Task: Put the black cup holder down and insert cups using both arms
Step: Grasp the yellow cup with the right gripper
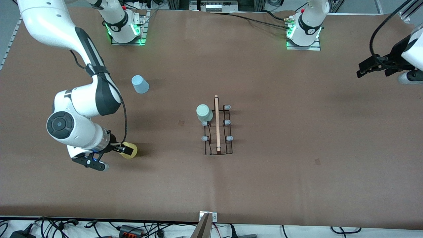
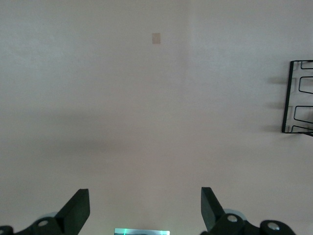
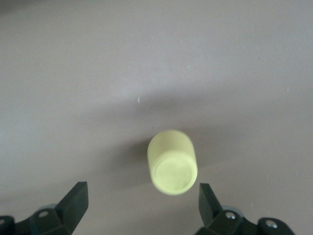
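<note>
The black cup holder [image 1: 218,129] stands at the table's middle, its wooden rod pointing toward the front camera. The pale mint green cup [image 1: 204,113] sits upside down on one of its pegs at the end nearer the bases. The yellow cup [image 1: 131,150] stands on the table toward the right arm's end. My right gripper [image 1: 125,149] is open just above it; in the right wrist view the yellow cup [image 3: 172,164] lies between and slightly ahead of the open gripper [image 3: 142,192]. The light blue cup [image 1: 140,84] stands upside down, nearer the bases. My left gripper [image 1: 364,68] waits open and empty.
The left wrist view shows its open gripper [image 2: 145,196] over bare brown table, with an edge of the cup holder [image 2: 292,98] at the side. The remaining pegs [image 1: 227,122] of the holder carry no cups. Cables lie along the table's front edge.
</note>
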Available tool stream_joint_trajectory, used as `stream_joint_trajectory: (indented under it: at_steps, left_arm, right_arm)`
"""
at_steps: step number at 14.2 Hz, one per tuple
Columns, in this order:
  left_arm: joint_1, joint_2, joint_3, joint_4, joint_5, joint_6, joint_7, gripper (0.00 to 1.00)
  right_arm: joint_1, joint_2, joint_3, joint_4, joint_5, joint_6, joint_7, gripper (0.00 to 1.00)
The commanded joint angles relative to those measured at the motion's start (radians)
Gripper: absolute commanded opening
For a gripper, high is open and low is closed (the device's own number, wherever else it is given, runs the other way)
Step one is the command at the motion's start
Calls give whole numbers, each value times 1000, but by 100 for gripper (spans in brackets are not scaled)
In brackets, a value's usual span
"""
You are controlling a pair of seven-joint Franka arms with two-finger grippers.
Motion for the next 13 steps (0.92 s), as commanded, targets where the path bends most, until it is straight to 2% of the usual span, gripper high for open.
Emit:
stream_joint_trajectory:
  at_steps: [1, 5, 13]
  left_arm:
    - [-223, 18, 249, 26, -17, -20, 24, 100]
    - [-223, 24, 246, 26, -15, -20, 22, 100]
    - [-213, 21, 249, 22, -15, -57, 22, 100]
  right_arm:
    - [-2, 40, 8, 5, -37, 23, -39, 100]
    - [-16, 86, 6, 0, -37, 58, -59, 100]
    - [-34, 109, 5, -15, -40, -5, -124, 100]
